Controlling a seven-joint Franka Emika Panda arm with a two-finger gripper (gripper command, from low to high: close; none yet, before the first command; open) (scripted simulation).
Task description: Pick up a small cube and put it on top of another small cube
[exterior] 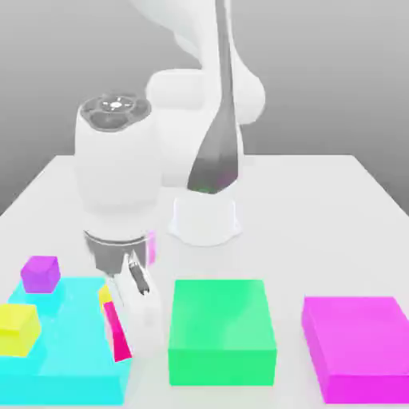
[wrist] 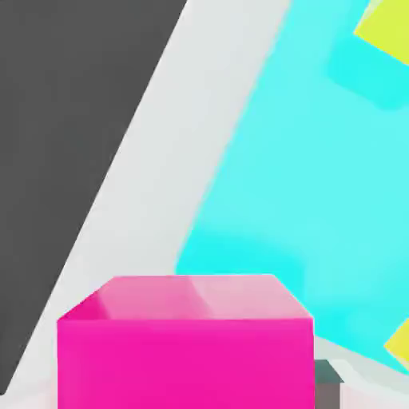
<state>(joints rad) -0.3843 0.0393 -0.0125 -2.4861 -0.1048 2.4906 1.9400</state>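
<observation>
Pink cube (exterior: 118, 334), left: looks rigid, probably light; gripper (exterior: 122, 326) is closed on it. Opposite flat faces suit the hold.

Purple cube (exterior: 40, 274) on cyan block (exterior: 68, 339); green block (exterior: 221, 323), magenta block (exterior: 359, 335) (standing apart).

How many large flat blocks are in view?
3: the cyan block at the exterior view's left, the green block mid-view, the magenta block at its right. Others may be hidden.
</observation>
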